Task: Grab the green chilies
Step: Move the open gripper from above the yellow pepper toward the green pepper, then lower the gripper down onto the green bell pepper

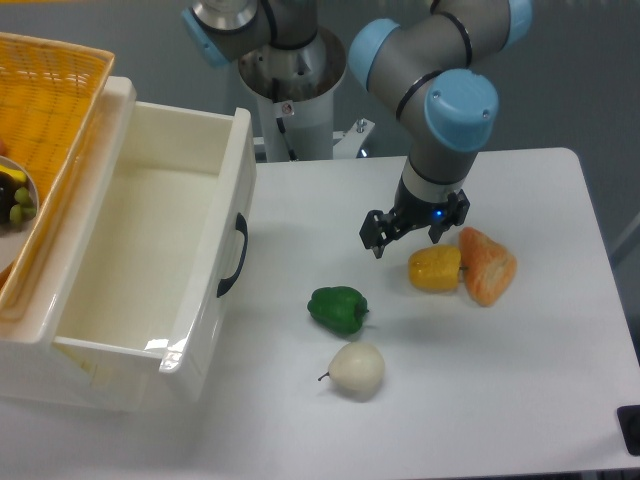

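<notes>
while untouched, green chilies glossy, lumpy | gripper apart, above

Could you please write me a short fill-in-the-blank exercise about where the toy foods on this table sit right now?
1. The green chilies lie on the ____, not in the end effector.
2. The whitish pear sits just in front of the ____ chilies.
3. The yellow pepper touches the ____ fruit.

Missing words: table; green; orange
</notes>
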Motion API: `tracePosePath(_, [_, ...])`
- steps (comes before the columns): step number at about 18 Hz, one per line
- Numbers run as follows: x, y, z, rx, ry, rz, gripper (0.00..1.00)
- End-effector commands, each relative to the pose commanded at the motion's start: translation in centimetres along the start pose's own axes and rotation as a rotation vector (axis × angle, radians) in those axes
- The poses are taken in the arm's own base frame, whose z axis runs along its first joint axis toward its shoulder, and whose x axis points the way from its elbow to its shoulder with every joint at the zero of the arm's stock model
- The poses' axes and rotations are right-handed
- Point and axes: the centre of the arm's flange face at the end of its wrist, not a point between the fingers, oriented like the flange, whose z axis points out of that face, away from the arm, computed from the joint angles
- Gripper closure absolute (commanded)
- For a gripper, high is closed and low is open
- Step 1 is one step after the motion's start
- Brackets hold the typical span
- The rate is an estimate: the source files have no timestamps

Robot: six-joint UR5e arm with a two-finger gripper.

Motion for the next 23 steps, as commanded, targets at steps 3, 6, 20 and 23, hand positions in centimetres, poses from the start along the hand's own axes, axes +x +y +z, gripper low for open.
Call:
tracePosePath(3, [1.0,-0.6,1.9,-0.036,0.002,-0.066,0.00])
tracePosePath(6, [1.7,-0.8,3.2,-0.060,-0.007,-0.138,0.00])
tracePosePath(20, [5.5,-1.8,8.2,-0.134,-0.024,-0.211,0.00])
tracePosePath(23, [5.4,-2.1,9.5,-0.151,-0.035,-0.207,0.00])
